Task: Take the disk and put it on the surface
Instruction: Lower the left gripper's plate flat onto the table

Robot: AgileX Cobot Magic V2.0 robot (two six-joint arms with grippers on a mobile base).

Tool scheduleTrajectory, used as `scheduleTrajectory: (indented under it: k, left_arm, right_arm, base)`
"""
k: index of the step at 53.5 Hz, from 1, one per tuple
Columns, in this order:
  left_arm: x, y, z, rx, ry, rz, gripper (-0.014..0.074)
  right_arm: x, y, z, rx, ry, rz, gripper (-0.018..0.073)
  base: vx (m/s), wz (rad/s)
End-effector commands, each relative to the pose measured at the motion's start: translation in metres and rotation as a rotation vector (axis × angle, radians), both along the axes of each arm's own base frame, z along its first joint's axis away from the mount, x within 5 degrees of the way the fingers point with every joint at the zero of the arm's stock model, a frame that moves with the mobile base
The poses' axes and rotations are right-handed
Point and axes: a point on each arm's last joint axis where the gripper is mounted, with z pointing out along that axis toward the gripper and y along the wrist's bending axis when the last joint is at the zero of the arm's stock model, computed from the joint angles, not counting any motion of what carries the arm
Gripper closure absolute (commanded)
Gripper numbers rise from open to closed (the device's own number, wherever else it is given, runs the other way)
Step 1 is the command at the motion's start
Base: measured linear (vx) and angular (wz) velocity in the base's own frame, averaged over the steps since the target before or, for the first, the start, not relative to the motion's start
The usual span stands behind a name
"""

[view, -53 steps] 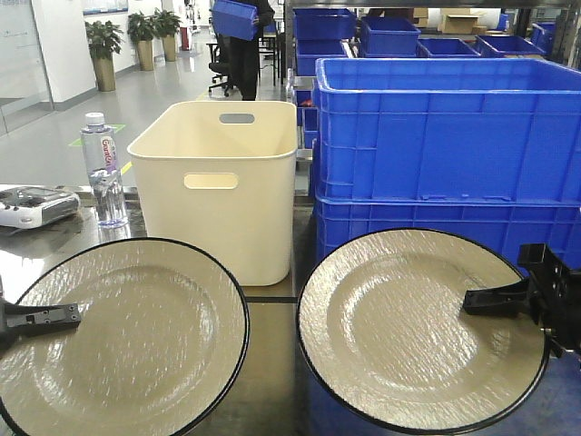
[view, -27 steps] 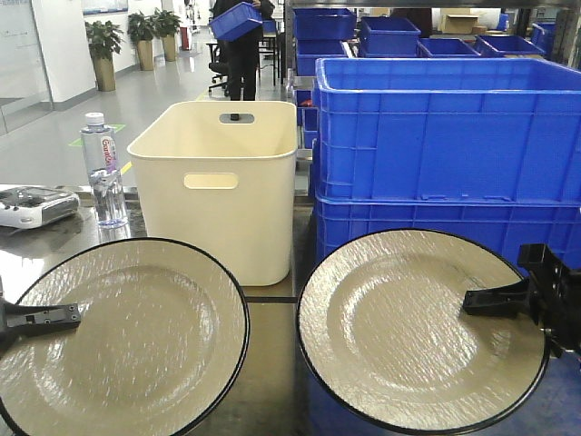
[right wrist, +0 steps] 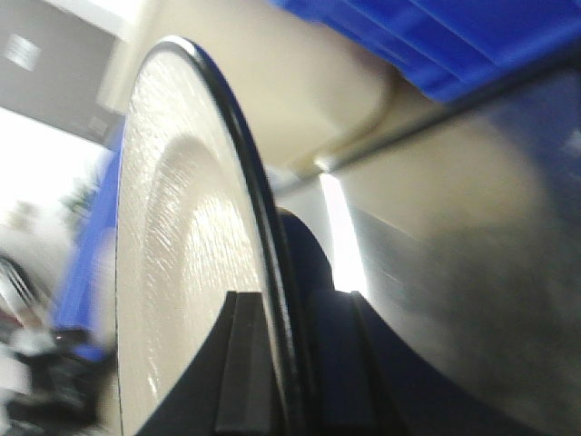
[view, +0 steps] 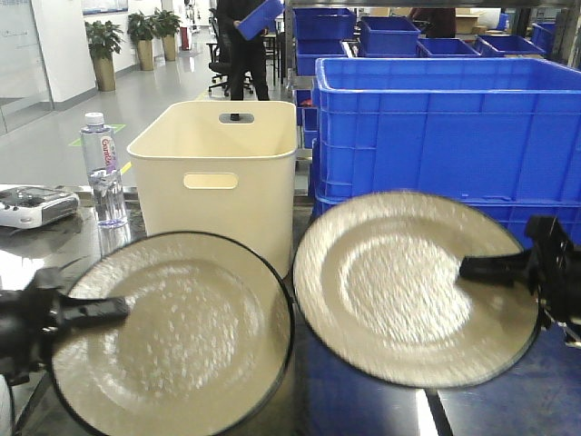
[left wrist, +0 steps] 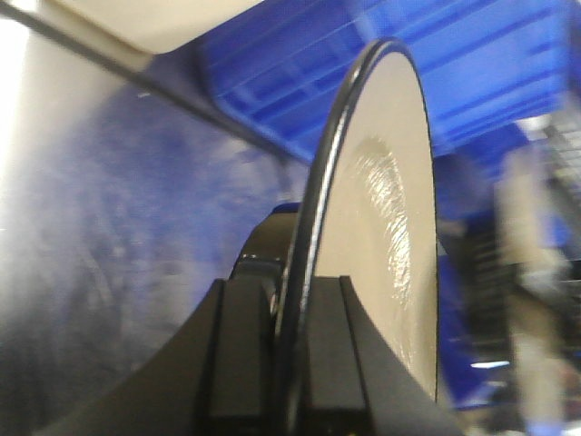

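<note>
Wrist views show left tool (left wrist: 286, 322) and right tool (right wrist: 289, 341) clamping disks (left wrist: 390, 227) (right wrist: 172, 263) edge-on.

The left gripper (view: 111, 308) is pointing rightward from the lower left of the front view, with its dark wrist body showing blurred behind it. In the left wrist view its two black fingers (left wrist: 238, 363) are pinching the rim of the left disk (view: 182, 336), one on each face. The right gripper (view: 474, 266) is pointing leftward from the right side, sitting higher than the left one. Its own fingers are likewise clamping the edge of the right disk (view: 399, 282).
</note>
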Motion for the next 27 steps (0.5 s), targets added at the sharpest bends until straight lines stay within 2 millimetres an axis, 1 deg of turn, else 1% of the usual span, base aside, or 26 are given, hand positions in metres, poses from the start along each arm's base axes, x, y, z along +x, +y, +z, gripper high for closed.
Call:
scheduleTrajectory:
  k: [1,8,12,14,17,22,27]
  left_arm:
    - [-0.001,-0.015,0.024,-0.054,-0.078,0.031,0.0598]
    - [0.005,-0.033,0.016,-0.056,-0.044,0.047,0.0598]
    - [0.012,-0.047,0.009,-0.073,-0.024,0.015,0.0598]
    - [0.016,-0.057,0.008,-0.083,-0.022,-0.02,0.0598]
    - [0.024,-0.07,0.005,-0.089,-0.015,-0.061,0.0598]
    - [0.039,-0.088,0.007,-0.072,-0.036,-0.095,0.0598]
    - [0.054,-0.098,0.003,-0.044,-0.045,-0.09,0.0596]
  right_arm:
    - [-0.008,0.002,0.043,0.196,-0.154,-0.035,0.0568]
    - [-0.01,0.002,0.051,0.271,-0.18,-0.03,0.0568]
    - [-0.011,0.003,0.054,0.281,-0.19,-0.021,0.0568]
    - [-0.012,0.003,0.054,0.281,-0.192,-0.018,0.0568]
    - [-0.014,0.004,0.057,0.279,-0.203,-0.015,0.0568]
    - [-0.016,0.004,0.06,0.275,-0.213,-0.019,0.0568]
    - [-0.016,0.004,0.06,0.275,-0.214,-0.018,0.0568]
  base:
    - [0.0,0.0]
    - [0.0,0.0]
    - [0.0,0.0]
    - [0.0,0.0]
    - [0.0,0.0]
    - [0.0,0.0]
    - [0.0,0.0]
